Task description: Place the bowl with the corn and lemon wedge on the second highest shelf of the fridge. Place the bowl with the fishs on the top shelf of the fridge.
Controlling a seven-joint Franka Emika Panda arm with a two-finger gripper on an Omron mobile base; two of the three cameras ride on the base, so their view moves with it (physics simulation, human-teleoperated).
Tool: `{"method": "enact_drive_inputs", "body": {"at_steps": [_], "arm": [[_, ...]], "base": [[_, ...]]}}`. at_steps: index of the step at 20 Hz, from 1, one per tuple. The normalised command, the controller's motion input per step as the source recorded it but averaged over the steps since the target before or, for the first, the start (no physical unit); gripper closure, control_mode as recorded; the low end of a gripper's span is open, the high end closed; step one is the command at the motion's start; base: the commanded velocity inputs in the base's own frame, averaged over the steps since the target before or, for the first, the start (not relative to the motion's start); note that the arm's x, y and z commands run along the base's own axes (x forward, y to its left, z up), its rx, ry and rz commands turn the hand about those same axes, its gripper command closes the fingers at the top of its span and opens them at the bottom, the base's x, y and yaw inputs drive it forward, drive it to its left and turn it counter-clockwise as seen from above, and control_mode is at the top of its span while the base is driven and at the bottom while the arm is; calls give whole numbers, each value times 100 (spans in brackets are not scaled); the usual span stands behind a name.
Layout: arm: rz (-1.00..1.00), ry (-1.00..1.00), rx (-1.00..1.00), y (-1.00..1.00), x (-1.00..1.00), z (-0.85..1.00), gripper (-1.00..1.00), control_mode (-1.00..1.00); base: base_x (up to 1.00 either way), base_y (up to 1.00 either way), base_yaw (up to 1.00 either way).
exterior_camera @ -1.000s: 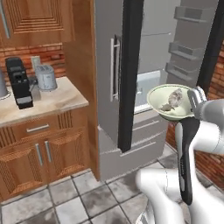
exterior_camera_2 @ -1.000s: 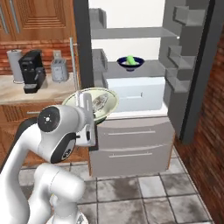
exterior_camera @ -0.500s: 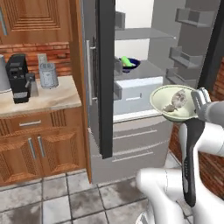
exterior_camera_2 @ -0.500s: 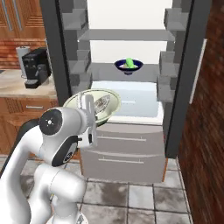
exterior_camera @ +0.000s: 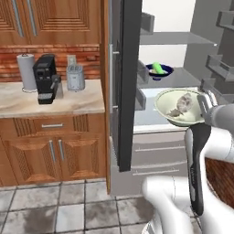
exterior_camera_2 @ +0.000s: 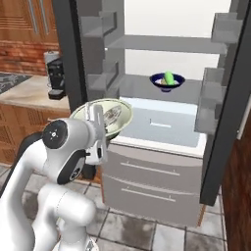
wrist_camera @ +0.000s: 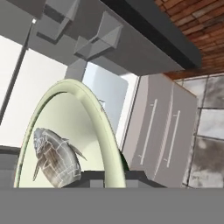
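While your end effector (exterior_camera: 206,101) stays clamped tight on the rim of the pale greenish-cream round bowl (exterior_camera: 178,107) holding grey-silver fish (exterior_camera: 183,103), it hovers before the open dark-grey fridge (exterior_camera_2: 162,122), whose shelf carries the small dark-blue bowl (exterior_camera_2: 167,81) with green corn (exterior_camera_2: 168,77).

A: What sits closest to the camera?
B: The pale green bowl (wrist_camera: 70,131), seen almost edge-on, its rim arching up the left half. A grey fish (wrist_camera: 54,159) lies inside it, low down.

A: And behind it?
B: The fridge (wrist_camera: 113,48): dark grey door bins up top, a pale interior at left, and white drawer fronts (wrist_camera: 159,133) with thin handles to the right. Tiled floor (wrist_camera: 210,131) and brick wall (wrist_camera: 192,17) beyond.
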Motion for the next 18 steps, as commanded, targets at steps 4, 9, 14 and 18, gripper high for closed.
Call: {"method": "enact_drive_inputs", "body": {"at_steps": [4,9,14,18], "arm": [[0,0,0,0,0,0,100,100],[0,0,0,0,0,0,100,100],[0,0,0,0,0,0,100,100],[0,0,0,0,0,0,100,100]], "base": [[28,-72,0],[65,-29,0],[86,0,0],[74,-1,0]]}}
